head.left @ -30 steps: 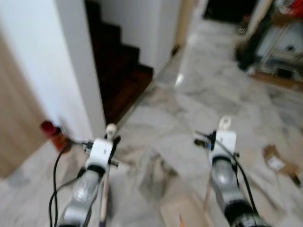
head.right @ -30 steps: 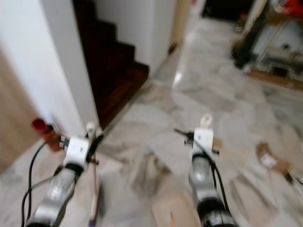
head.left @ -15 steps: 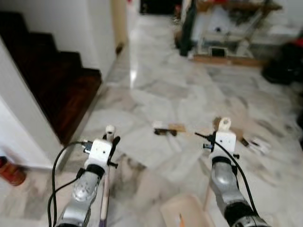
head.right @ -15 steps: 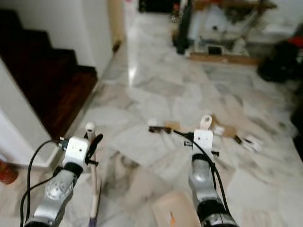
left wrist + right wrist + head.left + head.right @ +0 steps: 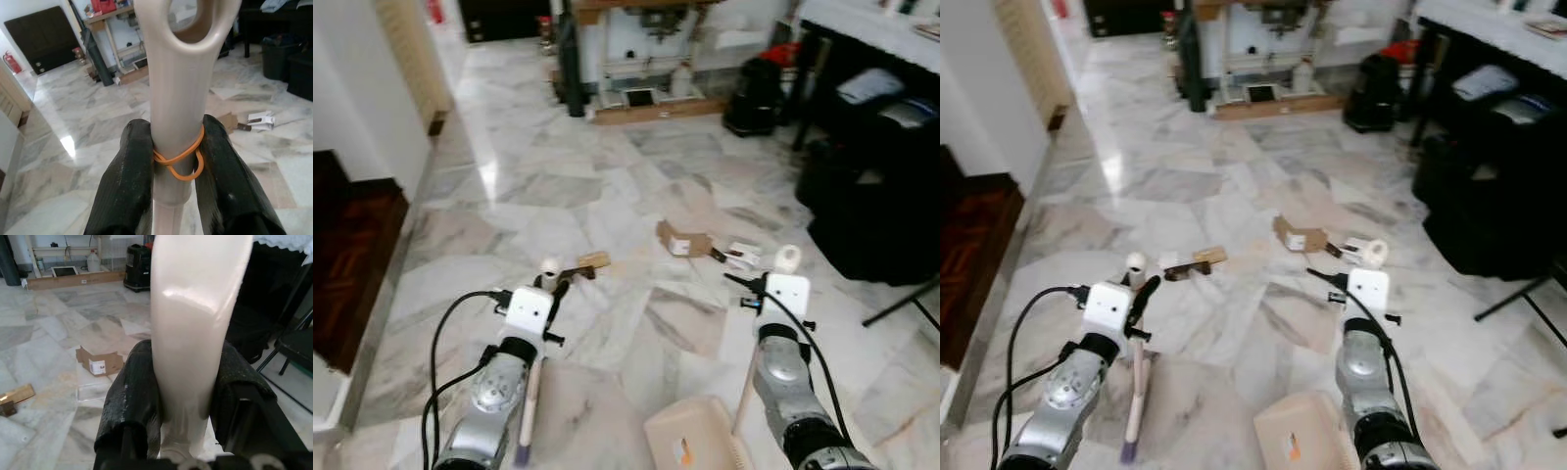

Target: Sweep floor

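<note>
The marble floor (image 5: 509, 186) is taking up most of the scene, with a dark stair landing (image 5: 347, 255) on the robot's left and black bags (image 5: 871, 196) on its right. Low in front, a cream dustpan (image 5: 690, 446) is sitting at the end of the handle the right gripper (image 5: 183, 396) is clamping. The left gripper (image 5: 178, 156) is squeezing the broom handle (image 5: 178, 98), just where an orange rubber band (image 5: 178, 159) is wrapped. The litter is lying ahead: a small cardboard box (image 5: 683, 238), white scraps (image 5: 742, 255) and a wood piece (image 5: 590, 261). I'd say the robot should be walking up close, keeping the pan flat on the floor, and sweeping toward it in short strokes.
</note>
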